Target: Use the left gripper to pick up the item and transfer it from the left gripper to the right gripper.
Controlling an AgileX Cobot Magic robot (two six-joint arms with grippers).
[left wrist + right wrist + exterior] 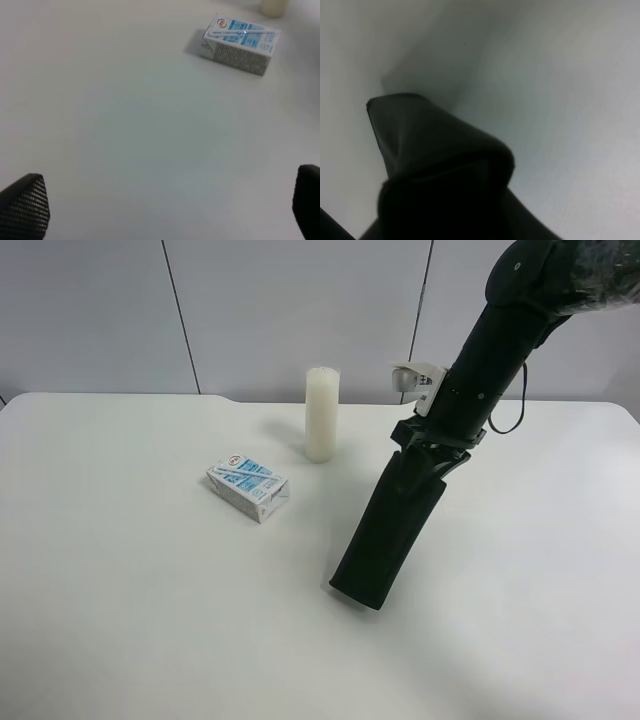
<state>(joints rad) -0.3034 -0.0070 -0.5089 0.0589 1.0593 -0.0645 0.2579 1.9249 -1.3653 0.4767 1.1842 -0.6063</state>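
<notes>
Since the right pincer [432, 448] is clamped on only the upper end of the item [388, 530], which hangs tilted with its lower end at or just above the worktop [120, 620], we judge it could slip free or drag. Only the left wrist view shows the left pincer [165, 207]: wide, empty, near the carton [240, 45]; the high view omits it.

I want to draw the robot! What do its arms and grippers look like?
The right arm is thick, round and black, with a white bracket and a thin black cable looping beside it. The right gripper is black too. Of the left gripper only two dark fingertips show, with a dotted texture.
</notes>
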